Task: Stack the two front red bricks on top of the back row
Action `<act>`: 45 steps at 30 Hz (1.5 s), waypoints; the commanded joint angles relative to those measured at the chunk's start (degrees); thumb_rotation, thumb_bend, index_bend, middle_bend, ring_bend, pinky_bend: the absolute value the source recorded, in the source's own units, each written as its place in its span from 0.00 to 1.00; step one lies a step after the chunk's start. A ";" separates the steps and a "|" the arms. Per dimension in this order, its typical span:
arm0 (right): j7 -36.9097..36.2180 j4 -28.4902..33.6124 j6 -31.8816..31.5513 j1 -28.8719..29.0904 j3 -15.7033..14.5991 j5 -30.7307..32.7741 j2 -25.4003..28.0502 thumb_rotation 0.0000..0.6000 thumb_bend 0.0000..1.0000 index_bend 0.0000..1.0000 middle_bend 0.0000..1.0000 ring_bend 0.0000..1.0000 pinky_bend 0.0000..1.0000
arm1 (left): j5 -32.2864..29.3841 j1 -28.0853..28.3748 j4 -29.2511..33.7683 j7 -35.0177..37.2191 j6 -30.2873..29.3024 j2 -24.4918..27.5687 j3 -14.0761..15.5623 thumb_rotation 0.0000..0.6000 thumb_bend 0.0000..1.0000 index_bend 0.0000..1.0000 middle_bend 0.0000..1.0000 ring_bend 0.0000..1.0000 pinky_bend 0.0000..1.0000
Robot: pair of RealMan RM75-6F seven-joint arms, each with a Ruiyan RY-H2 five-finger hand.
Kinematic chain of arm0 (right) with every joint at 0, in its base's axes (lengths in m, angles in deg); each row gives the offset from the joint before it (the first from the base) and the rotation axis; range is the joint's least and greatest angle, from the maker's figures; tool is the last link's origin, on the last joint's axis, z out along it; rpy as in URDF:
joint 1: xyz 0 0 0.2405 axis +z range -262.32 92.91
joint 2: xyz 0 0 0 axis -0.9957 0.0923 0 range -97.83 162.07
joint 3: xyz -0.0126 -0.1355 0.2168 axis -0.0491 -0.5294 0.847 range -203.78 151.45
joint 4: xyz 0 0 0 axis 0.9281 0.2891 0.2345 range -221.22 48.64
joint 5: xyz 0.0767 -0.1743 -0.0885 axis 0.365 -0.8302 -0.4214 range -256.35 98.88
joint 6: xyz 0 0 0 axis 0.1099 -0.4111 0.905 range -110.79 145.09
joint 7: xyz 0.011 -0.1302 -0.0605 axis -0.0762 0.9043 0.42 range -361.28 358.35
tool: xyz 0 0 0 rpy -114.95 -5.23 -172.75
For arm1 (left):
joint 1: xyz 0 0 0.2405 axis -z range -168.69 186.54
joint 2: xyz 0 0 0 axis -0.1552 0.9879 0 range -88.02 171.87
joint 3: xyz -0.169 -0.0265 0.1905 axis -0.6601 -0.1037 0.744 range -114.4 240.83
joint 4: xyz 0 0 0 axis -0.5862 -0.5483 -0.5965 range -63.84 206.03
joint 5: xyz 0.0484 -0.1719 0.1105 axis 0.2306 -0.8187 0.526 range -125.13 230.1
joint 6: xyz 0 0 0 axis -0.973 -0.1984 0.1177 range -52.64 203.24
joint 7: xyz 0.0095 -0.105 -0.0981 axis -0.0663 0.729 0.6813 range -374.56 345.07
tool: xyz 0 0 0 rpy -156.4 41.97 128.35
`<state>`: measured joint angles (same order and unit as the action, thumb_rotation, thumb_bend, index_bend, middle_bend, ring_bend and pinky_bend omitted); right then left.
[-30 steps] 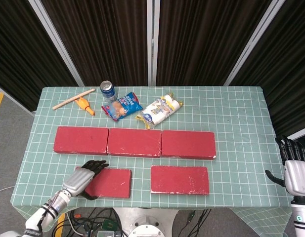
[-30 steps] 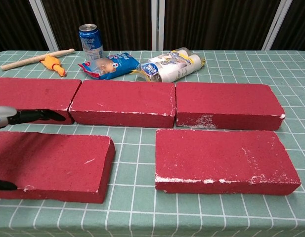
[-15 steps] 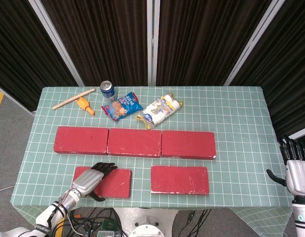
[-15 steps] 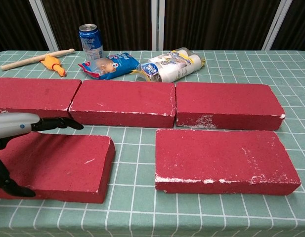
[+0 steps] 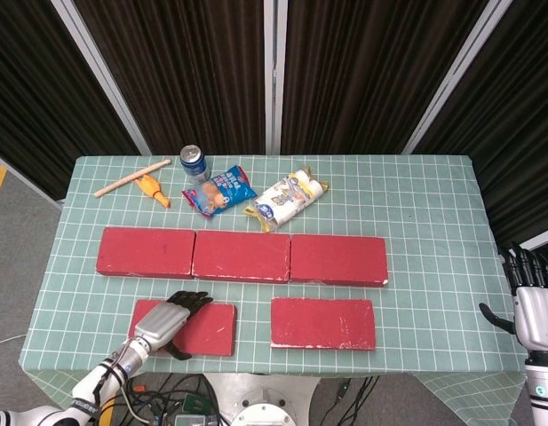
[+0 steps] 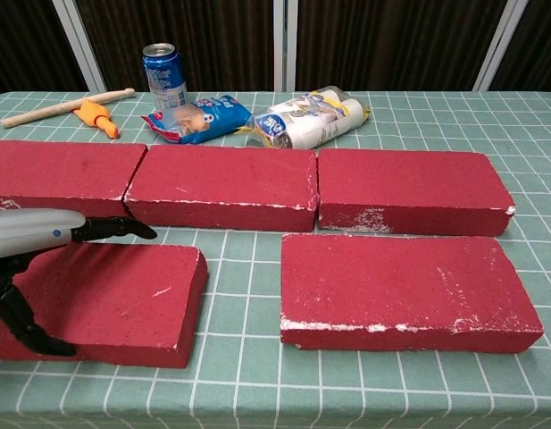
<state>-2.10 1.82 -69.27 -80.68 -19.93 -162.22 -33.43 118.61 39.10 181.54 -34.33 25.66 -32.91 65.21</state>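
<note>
Three red bricks form the back row (image 5: 242,256) (image 6: 226,183) across the table's middle. Two more lie in front: the front left brick (image 5: 210,327) (image 6: 123,290) and the front right brick (image 5: 323,322) (image 6: 404,286), both flat on the cloth. My left hand (image 5: 165,321) (image 6: 29,237) spans the left end of the front left brick, fingers reaching over its far edge and thumb down against its near face. The brick is not lifted. My right hand (image 5: 531,306) hangs beyond the table's right edge, fingers apart, holding nothing.
Behind the back row lie a blue can (image 5: 194,162) (image 6: 163,73), a blue snack bag (image 5: 220,192), a white packet (image 5: 287,199), a wooden stick (image 5: 131,177) and an orange toy (image 5: 151,189). The green checked table (image 5: 433,231) ends just past the front bricks.
My left hand has slid further over the front left brick, and its thumb has come down along the near face. The right hand has stayed at the same height. No brick has moved.
</note>
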 commanded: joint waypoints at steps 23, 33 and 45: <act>-0.93 -0.86 -0.90 -0.20 0.73 0.35 -0.23 1.00 0.11 0.00 0.00 0.00 0.00 | -0.58 2.79 5.71 -1.70 -5.89 6.20 -3.02 1.00 0.04 0.02 0.22 0.00 0.00; -0.36 0.75 -1.46 -0.35 0.89 -0.07 1.07 1.00 0.11 0.00 0.00 0.00 0.00 | -9.71 12.34 -1.51 4.75 4.98 10.88 -11.55 1.00 0.04 0.02 0.20 0.00 0.00; -0.01 2.62 -2.15 -0.65 1.08 -0.23 2.54 1.00 0.10 0.00 0.00 0.00 0.00 | -12.11 19.79 -14.78 14.44 18.42 8.35 -14.17 1.00 0.04 0.02 0.20 0.00 0.00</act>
<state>-2.12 4.44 -71.42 -81.33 -18.85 -162.45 -30.90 106.43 57.88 168.14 -21.21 42.77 -23.97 51.50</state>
